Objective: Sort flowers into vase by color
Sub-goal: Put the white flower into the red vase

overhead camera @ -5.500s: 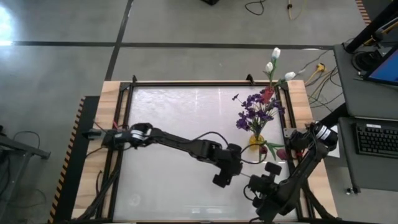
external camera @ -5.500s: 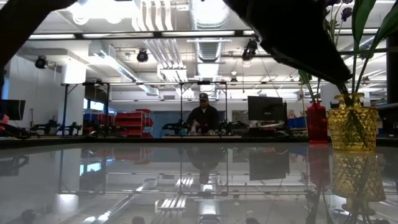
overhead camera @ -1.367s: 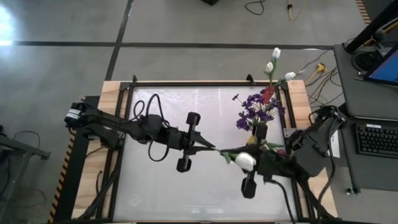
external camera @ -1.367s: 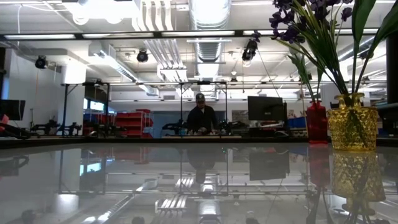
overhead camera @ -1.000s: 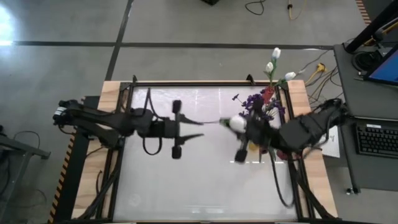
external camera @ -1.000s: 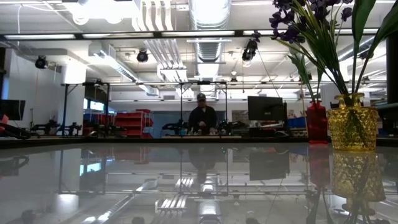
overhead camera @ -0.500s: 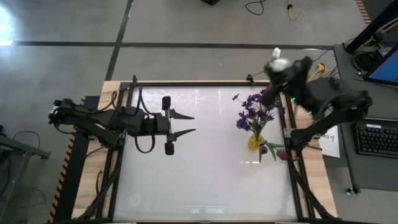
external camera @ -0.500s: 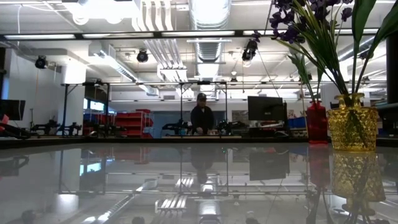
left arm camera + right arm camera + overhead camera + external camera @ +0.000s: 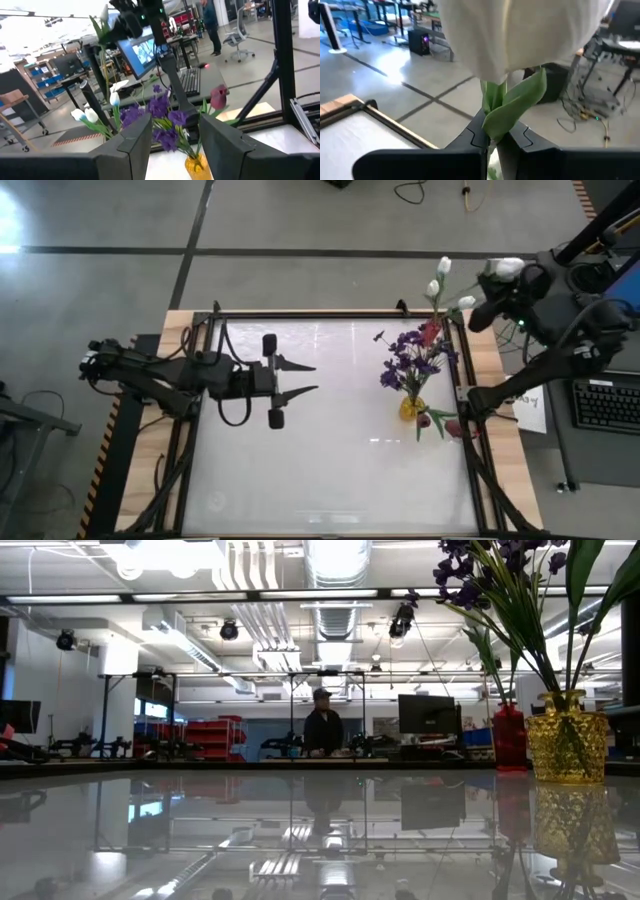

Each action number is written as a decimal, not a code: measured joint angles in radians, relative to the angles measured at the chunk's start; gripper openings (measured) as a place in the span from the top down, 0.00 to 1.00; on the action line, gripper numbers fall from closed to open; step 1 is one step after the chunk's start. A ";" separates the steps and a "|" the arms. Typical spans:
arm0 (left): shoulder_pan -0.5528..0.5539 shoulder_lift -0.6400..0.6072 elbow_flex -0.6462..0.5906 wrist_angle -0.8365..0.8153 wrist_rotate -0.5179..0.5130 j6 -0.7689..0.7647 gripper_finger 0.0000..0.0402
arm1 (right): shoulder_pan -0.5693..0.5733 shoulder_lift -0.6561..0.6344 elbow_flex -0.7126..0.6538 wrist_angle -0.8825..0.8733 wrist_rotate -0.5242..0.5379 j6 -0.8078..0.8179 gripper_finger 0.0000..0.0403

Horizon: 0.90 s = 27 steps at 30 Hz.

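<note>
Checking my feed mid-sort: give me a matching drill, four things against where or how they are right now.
Things:
1. left end effector
2. right end effector
3. purple flowers
4. white tulip

States:
A. standing in the yellow vase
B. open, over the table's middle
C. stem pinched by an end effector
D. raised beyond the table's far right corner

Pairs: 1-B, 2-D, 3-A, 4-C

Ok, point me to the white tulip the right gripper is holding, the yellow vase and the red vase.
white tulip (image 9: 520, 35), right wrist view, on the bud.
yellow vase (image 9: 567, 745), low view, on the textured body.
red vase (image 9: 508, 735), low view, on the body.
</note>
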<state>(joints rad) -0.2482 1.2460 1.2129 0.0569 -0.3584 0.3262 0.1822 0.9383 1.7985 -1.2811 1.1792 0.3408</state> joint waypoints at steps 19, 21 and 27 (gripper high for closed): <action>0.031 0.072 0.000 0.090 0.001 0.035 0.63 | 0.000 0.003 -0.128 -0.276 -0.028 0.343 0.97; 0.032 0.074 0.000 0.092 0.001 0.036 0.63 | 0.000 0.011 -0.145 -0.274 -0.023 0.343 0.97; 0.034 0.074 0.000 0.095 0.001 0.036 0.63 | -0.009 0.021 -0.189 -0.243 0.020 0.355 0.97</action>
<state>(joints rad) -0.2138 1.3201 1.2129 0.1515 -0.3573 0.3619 0.1733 0.9588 1.6099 -1.5236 1.1991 0.6956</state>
